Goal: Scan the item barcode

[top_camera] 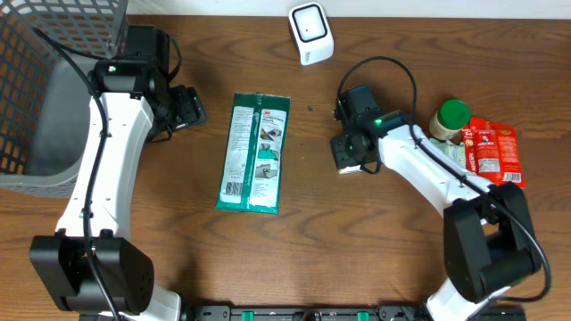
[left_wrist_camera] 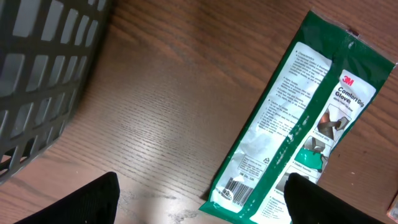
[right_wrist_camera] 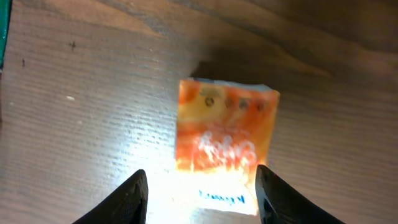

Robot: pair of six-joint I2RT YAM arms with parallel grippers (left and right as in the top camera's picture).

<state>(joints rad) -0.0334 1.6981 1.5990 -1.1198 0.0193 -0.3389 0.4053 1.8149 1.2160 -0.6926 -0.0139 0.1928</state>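
Top centre of the overhead frame: a white barcode scanner [top_camera: 310, 33], standing alone, well apart from every item. Probably parked there for easy reach from either side.

Centre of that frame: a green 3M Comfort Grip glove packet [top_camera: 254, 153], flat on the wooden table [top_camera: 294, 259], long axis running roughly top to bottom. In the left wrist view, printed side up, with its barcode [left_wrist_camera: 235, 186] showing near one end, low in the frame. Faces the ceiling rather than the scanner, so would need lifting and turning to be read.

Left gripper [top_camera: 190, 109] just left of the packet's upper end, near but apart. Fingers [left_wrist_camera: 81, 202] spread wide, holding nothing. Sits between the packet and the grey mesh basket [top_camera: 45, 98] in the upper left, likely the bin for scanned goods.

Right gripper [right_wrist_camera: 202, 198] right of centre in the overhead frame, pointing down at a small orange sachet [right_wrist_camera: 225, 149]. Sachet flat on the wood, hidden beneath the gripper from overhead. Fingers apart, one at each side of the sachet's near end, gripping nothing; contact with it not possible to judge. Set as if for a pinch across its width.

Far right of the overhead frame: a green-lidded jar [top_camera: 451, 118] just beside a red snack packet [top_camera: 492, 152], waiting stock by the look.

Probably the sachet as the item in hand, going by that straddling pose; no barcode visible on its upper face.
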